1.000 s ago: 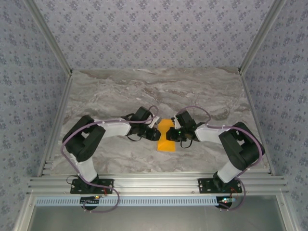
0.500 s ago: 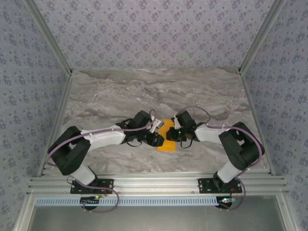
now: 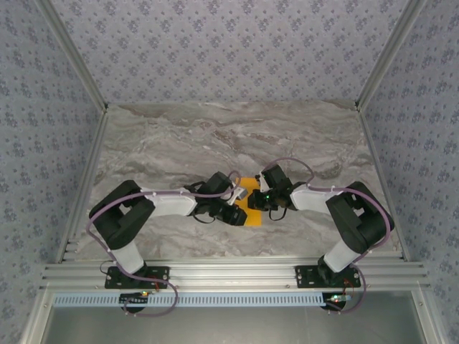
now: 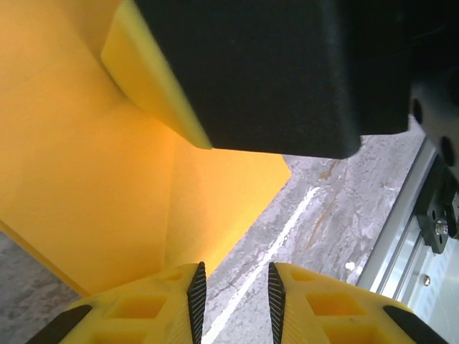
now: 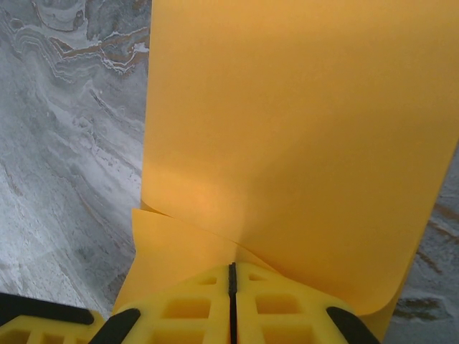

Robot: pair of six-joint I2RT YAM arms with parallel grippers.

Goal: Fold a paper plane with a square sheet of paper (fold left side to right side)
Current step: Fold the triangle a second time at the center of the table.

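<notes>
My right gripper (image 5: 232, 266): fingers pressed together, pinching fold of square sheet of paper (image 5: 287, 129), upper layer curling up over lower. My left gripper (image 4: 233, 279): fingers slightly apart, bare marble table (image 4: 315, 208) showing in gap, nothing held, sheet's edge just beside one finger. Sheet sits mid-table, toward near edge, between both grippers.

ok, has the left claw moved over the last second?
Yes. In the top view the left claw has shifted toward the near aluminium rail and slightly right, covering more of the orange paper sheet.
</notes>
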